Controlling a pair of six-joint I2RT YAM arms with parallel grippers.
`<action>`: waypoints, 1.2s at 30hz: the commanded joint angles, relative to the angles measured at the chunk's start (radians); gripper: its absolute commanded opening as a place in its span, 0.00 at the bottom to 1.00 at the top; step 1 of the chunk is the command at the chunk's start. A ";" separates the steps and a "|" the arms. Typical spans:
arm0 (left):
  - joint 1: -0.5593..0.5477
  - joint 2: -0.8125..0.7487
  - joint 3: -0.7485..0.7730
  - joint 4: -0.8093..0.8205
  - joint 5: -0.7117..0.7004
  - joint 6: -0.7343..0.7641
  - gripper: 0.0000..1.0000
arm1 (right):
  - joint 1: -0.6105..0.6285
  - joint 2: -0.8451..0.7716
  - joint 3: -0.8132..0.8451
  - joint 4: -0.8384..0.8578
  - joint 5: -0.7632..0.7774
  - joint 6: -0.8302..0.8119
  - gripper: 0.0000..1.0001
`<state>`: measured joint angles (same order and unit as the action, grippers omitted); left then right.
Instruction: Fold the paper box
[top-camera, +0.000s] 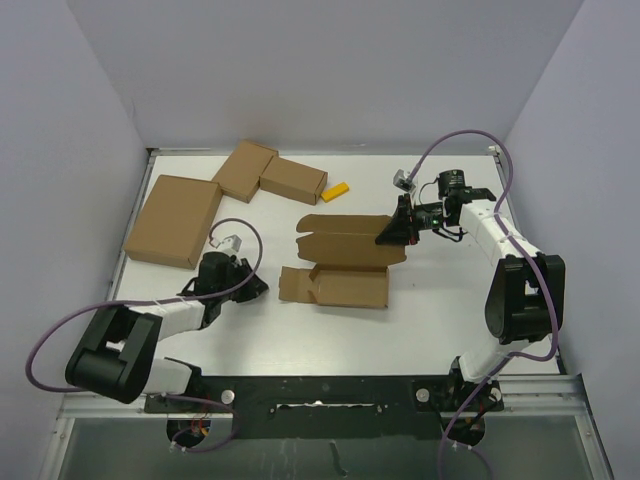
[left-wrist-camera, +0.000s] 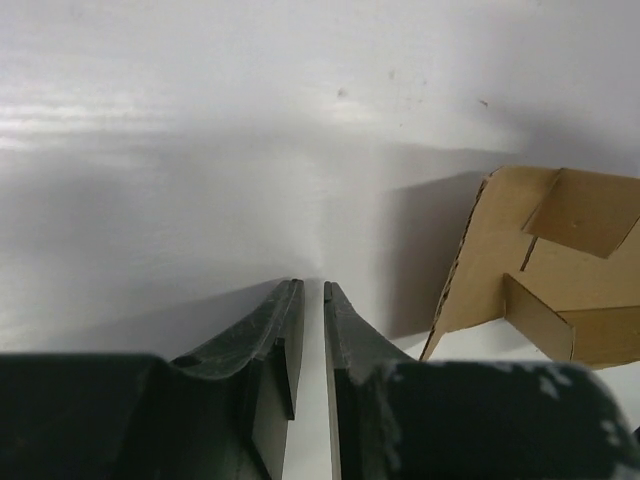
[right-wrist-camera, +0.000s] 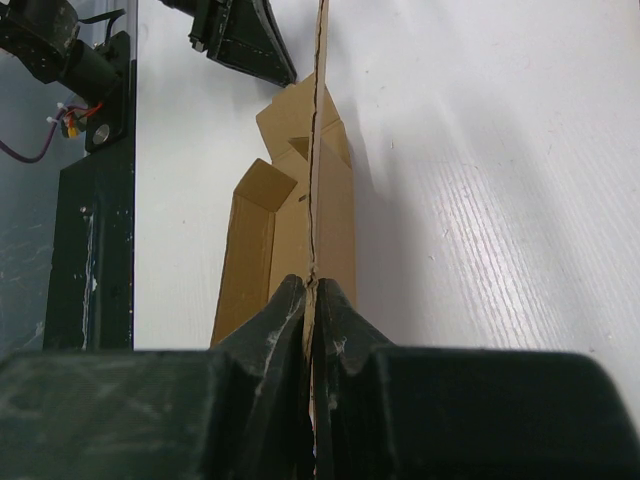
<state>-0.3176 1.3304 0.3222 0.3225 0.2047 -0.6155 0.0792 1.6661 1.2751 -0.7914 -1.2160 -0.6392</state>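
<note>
Right wrist cam, up close: the right gripper (right-wrist-camera: 312, 287) is clamped on a thin upright flap edge of the paper box (right-wrist-camera: 250, 260), which is plain brown cardboard, half-formed with an open trough and loose flaps, sitting mid-table. That flap's top runs out of frame. Left gripper (left-wrist-camera: 312, 292) lies low on the table (left-wrist-camera: 200, 150) just left of the box, fingers nearly together, holding nothing.

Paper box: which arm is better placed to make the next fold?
Left, probably. The right gripper is shut on an edge panel of the paper box, holding that panel still. The left gripper holds nothing, its jaws almost together, and it sits low beside the box's open end flap.
</note>
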 joint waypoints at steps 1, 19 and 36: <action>-0.004 0.104 0.080 0.154 0.096 0.045 0.14 | 0.000 0.001 0.022 -0.003 -0.047 -0.008 0.00; -0.069 0.276 0.082 0.522 0.387 -0.019 0.19 | -0.001 0.003 0.025 -0.010 -0.055 -0.014 0.00; -0.081 0.370 0.055 0.783 0.513 -0.144 0.33 | -0.004 0.005 0.026 -0.012 -0.059 -0.016 0.00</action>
<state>-0.3897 1.6878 0.3737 0.9817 0.6788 -0.7307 0.0788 1.6665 1.2751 -0.8021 -1.2285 -0.6464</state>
